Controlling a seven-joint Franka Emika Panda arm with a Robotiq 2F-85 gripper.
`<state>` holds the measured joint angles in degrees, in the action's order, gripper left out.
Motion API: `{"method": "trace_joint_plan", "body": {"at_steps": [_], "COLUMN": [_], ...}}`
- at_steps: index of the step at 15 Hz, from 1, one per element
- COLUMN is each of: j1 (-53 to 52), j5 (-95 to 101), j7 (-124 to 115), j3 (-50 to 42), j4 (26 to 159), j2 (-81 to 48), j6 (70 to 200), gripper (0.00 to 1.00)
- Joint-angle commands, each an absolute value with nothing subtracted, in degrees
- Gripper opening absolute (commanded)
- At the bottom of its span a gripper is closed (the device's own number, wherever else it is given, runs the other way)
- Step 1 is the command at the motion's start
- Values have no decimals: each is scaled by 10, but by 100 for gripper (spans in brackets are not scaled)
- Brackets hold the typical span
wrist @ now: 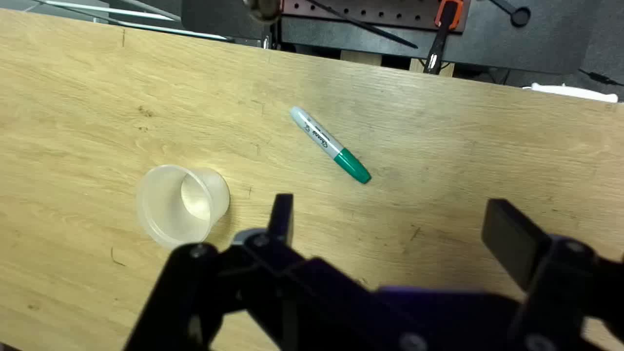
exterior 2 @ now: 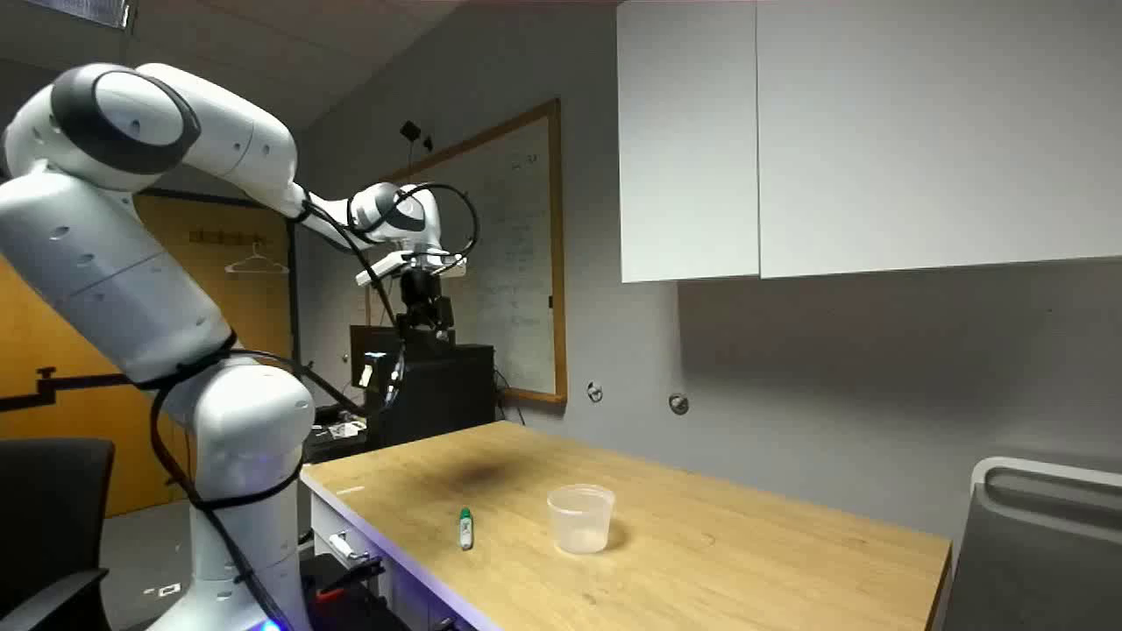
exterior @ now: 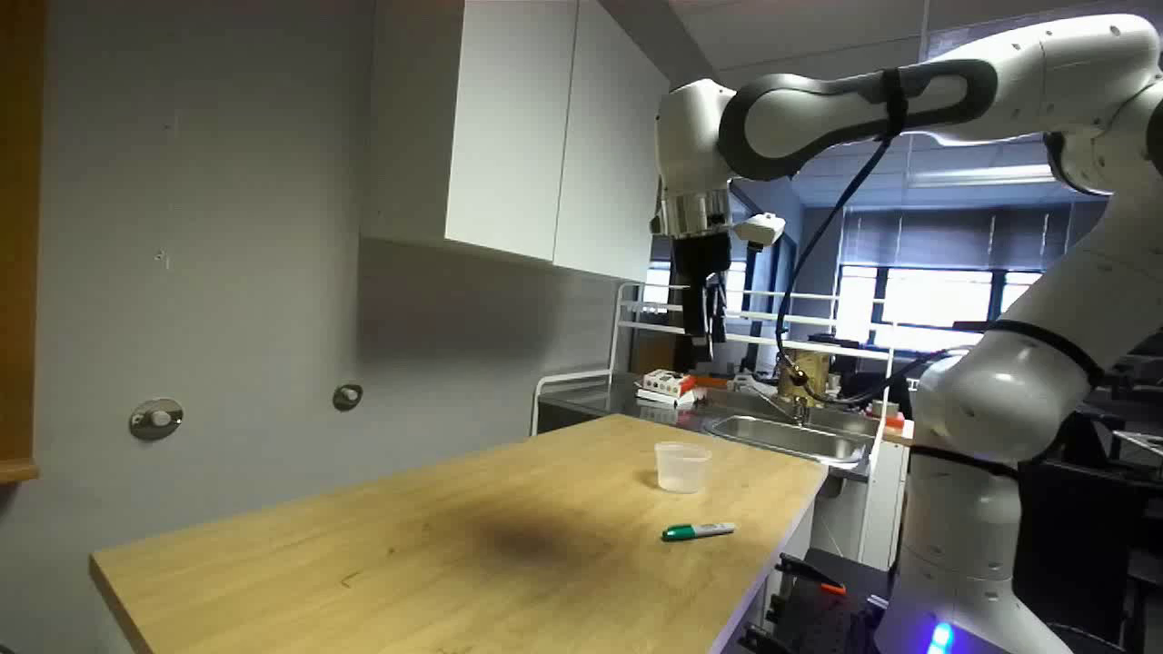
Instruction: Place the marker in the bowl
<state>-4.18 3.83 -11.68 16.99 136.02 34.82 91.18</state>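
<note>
The marker [exterior: 698,531] has a grey-white body and a green cap. It lies flat on the wooden table, and it also shows in an exterior view [exterior 2: 465,529] and in the wrist view [wrist: 330,145]. The bowl [exterior: 681,468] is a whitish translucent cup standing upright near the marker, apart from it. It also shows in an exterior view [exterior 2: 581,520] and at the left in the wrist view [wrist: 168,209], where its inside looks empty. My gripper [wrist: 391,204] is open and empty, with its fingers wide apart. In both exterior views the gripper [exterior: 705,341] [exterior 2: 429,324] hangs high above the table.
The wooden table [exterior: 409,554] stands along a grey wall with white cabinets [exterior: 518,118] above. A sink [exterior: 790,436] and a white rack [exterior: 581,372] stand beyond one end. A black tool tray [wrist: 370,12] lies beside the table edge. A black cable hangs from the arm.
</note>
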Motion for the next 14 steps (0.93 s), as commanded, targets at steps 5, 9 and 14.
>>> {"method": "trace_joint_plan", "body": {"at_steps": [5, 9, 14], "j1": [-58, -58, -60], "j5": [45, 45, 44], "j7": [-125, -125, -109], "j3": [157, 157, 145], "j4": [1357, 1357, 1358], "j2": [346, 346, 325], "j6": [912, 912, 925], "gripper": [100, 100, 100]}}
